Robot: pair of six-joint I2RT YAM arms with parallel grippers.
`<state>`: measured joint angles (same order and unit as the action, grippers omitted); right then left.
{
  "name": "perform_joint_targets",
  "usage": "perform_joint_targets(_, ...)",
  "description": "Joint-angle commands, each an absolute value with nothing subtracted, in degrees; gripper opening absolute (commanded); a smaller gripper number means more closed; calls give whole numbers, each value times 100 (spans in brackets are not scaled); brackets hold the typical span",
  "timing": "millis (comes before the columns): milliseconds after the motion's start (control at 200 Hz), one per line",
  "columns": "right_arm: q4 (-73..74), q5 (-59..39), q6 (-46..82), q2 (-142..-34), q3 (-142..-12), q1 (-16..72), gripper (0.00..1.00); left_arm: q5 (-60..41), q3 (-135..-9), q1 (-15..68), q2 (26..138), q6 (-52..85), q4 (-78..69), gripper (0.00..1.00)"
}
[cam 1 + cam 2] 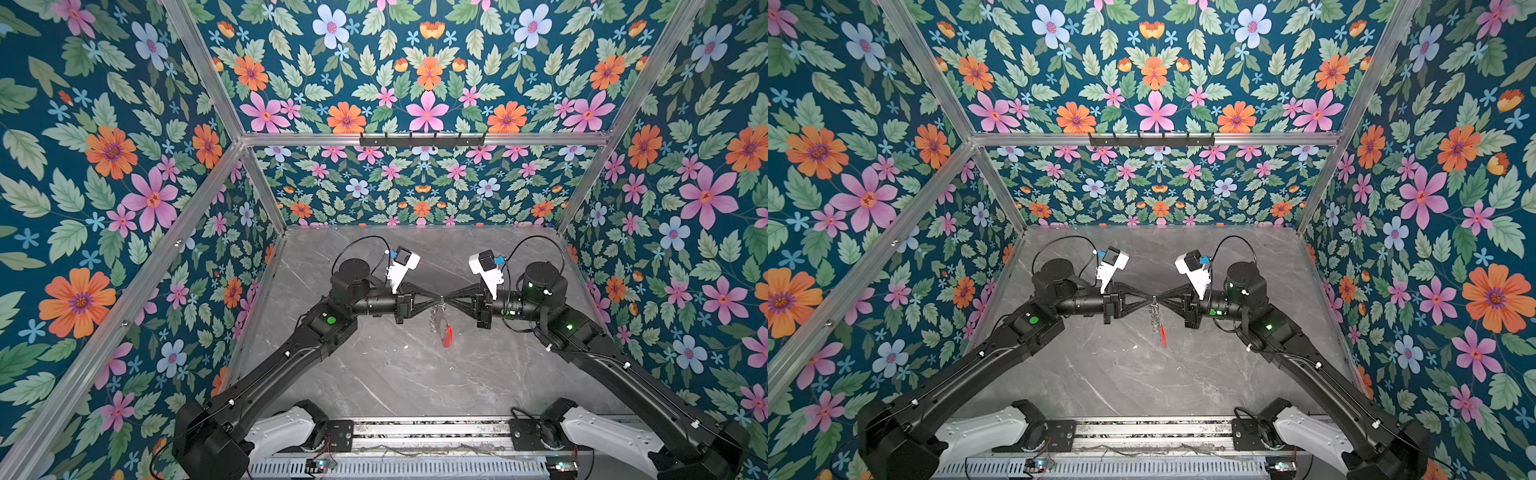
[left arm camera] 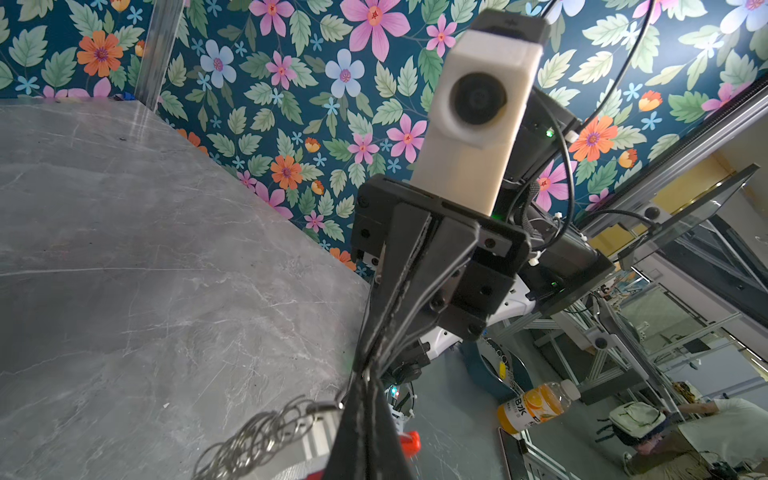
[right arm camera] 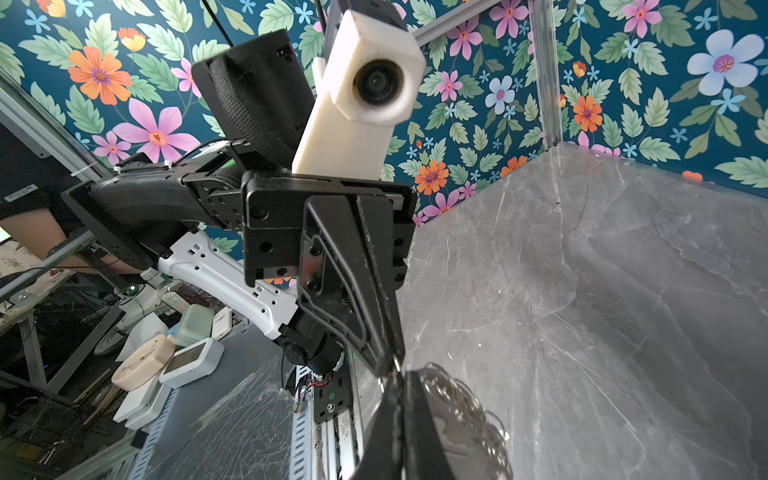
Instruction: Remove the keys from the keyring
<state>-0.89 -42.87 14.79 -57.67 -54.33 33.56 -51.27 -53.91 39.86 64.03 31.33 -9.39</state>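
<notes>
left gripper (image 1: pixel 440 298) — clamped on keyring (image 1: pixel 444 330) top | right gripper (image 1: pixel 447 297) — same, tip-to-tip | keyring hangs over table (image 1: pixel 374 365)

Grey marble-look table (image 1: pixel 1100 374) w/ white veins, fine scratches; tiny white speck (image 1: pixel 1135 346) on it near mid, maybe a crumb.

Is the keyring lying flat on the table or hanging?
Hanging: the keyring dangles edge-on where the left claw and right claw meet, off the table.

left gripper (image 1: pixel 439 298) left of right gripper (image 1: pixel 450 298), claw tips meeting | keyring (image 1: pixel 446 331) hangs just below both claw tips | table (image 1: pixel 374 374) beneath all
</notes>
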Motion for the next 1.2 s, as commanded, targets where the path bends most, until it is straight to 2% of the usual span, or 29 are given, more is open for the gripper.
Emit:
perform_joint_targets(0,377,-4372,1667,-5731,-5467,3358,0,-5166,-5254,4003,6385,3237,-1540,0)
perform_joint_targets(145,490,-4380,1829,-5625,-5431,3362,14,-5222,-5103,4001,6299,3272,-2064,0)
perform_joint_targets(240,740,-4279,2037,-5436,-5342,3362,30,-5203,-4984,3999,6178,3309,-2456,0)
perform_joint_targets(315,959,-4224,2266,-5350,-5280,3363,36,-5211,-4817,3999,6097,3443,-2979,0)
perform_joint_targets(570,1491,-4446,3209,-5537,-5286,3366,39,-5278,-4614,3999,6074,3687,-3957,0)
perform_joint_targets(810,1802,-4720,3601,-5609,-5217,3360,32,-5236,-4650,3999,6063,3702,-4157,0)
perform_joint_targets(1090,1919,-4954,3689,-5607,-5251,3382,32,-5159,-4649,3999,6076,3761,-4254,0)
perform_joint_targets(1195,1832,-4960,3602,-5658,-5355,3462,27,-5134,-4641,3999,6082,3766,-4278,0)
